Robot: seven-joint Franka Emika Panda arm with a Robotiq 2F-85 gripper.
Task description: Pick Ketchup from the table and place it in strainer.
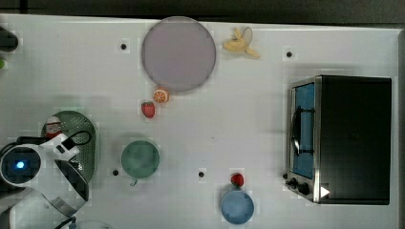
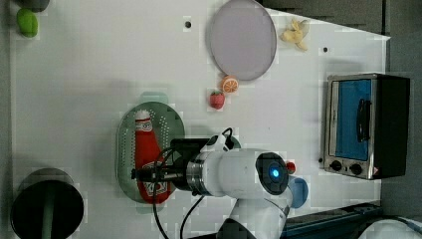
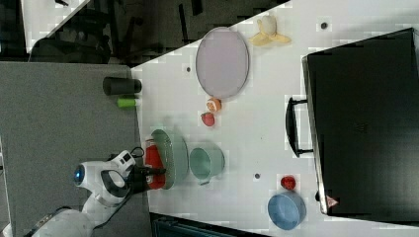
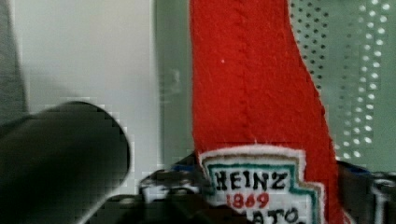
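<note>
From the top view you see the arm's white wrist over the strainer at the top view's left edge, with the white cap end of the Ketchup peeking out inside the basket beside it. A green cup stands just to the top view's right of the strainer, and a strawberry and an orange slice lie near the rim of the lilac plate.

In the left view you get the clearest look: the Ketchup lies lengthwise in the strainer, cap toward the plate, and the gripper sits over its labelled lower half. You cannot tell here whether the fingers clamp the bottle or stand free of it. The toaster oven stands at the left view's right.

In the right view you see the red bottle lying in the strainer, with the gripper at its end and the green cup just beside the basket. A blue bowl and a small round red fruit sit well apart from it, near the oven.

From the wrist view the Ketchup runs up the middle, its label between dark finger parts on either side, with the strainer's perforated floor behind it.
</note>
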